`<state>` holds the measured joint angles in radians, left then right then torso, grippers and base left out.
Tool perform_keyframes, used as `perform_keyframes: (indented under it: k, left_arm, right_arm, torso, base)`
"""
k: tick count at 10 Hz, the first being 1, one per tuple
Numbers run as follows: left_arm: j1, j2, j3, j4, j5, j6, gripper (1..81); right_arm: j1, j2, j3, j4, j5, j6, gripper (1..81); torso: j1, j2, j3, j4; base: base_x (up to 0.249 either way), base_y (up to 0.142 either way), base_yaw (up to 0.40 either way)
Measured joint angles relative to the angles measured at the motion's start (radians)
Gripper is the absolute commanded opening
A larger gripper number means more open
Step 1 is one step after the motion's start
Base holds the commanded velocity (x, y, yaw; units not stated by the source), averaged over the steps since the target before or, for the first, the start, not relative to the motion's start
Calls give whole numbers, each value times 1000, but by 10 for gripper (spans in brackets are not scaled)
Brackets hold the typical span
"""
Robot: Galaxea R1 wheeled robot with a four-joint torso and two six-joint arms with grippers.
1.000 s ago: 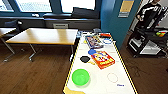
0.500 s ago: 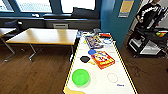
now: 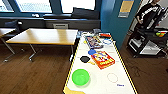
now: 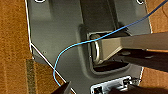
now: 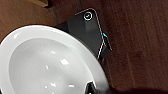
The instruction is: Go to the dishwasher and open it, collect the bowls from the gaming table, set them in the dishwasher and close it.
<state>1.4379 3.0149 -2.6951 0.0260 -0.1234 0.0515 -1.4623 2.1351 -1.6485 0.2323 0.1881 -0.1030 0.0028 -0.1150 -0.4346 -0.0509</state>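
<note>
A bright green bowl (image 3: 80,77) sits upright near the closest end of the gaming table (image 3: 106,86), which has a glossy white top and a yellow frame. In the right wrist view a white bowl (image 5: 42,62) hangs above the dark wooden floor. My right gripper (image 5: 94,88) is shut on its rim, with a dark finger lying over the edge. The left wrist view looks down on the robot's own grey plate, a blue cable and the wooden floor. The dishwasher is out of view.
On the gaming table lie a black disc (image 3: 85,59), a blue disc (image 3: 92,52), an orange game box (image 3: 102,59) and a second box (image 3: 93,41). A wooden table (image 3: 45,36) stands to the left. A person (image 3: 150,12) stands behind a black cart (image 3: 147,40) at right.
</note>
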Motion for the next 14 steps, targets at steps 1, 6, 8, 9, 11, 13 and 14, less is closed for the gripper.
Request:
perform_keyframes:
  k: [1, 6, 8, 9, 11, 13, 14]
  left_arm:
    - [0, -12, 24, 0, 0, 0, 811]
    - [-17, -216, 370, 0, 0, -1, 811]
    - [-30, -371, 510, 0, -13, -3, 811]
    - [-25, -452, 569, 0, -16, -3, 811]
    - [-24, -567, 720, 0, -34, -3, 811]
    - [-34, -663, 870, -1, -37, -5, 811]
    - [-51, -729, 948, -1, -38, -7, 811]
  right_arm:
    - [-23, 60, -54, -8, 19, -9, 10]
    - [-82, 279, -259, -68, 60, -28, 10]
    - [-105, 315, -283, -87, 64, -31, 10]
    - [-106, 317, -289, -88, 62, -31, 10]
    - [-97, 333, -335, -88, 71, -31, 10]
    - [-95, 366, -367, -88, 72, -32, 10]
    - [-94, 391, -392, -89, 72, -33, 10]
  torso:
    - [0, 0, 0, 0]
    - [-1, 0, 0, 0]
    - [-1, 0, 0, 0]
    - [-1, 0, 0, 0]
    - [-1, 0, 0, 0]
    - [-1, 0, 0, 0]
    - [-1, 0, 0, 0]
  base:
    - [0, 0, 0]
    - [0, 0, 0]
    - [0, 0, 0]
    - [0, 0, 0]
    - [0, 0, 0]
    - [0, 0, 0]
    - [0, 0, 0]
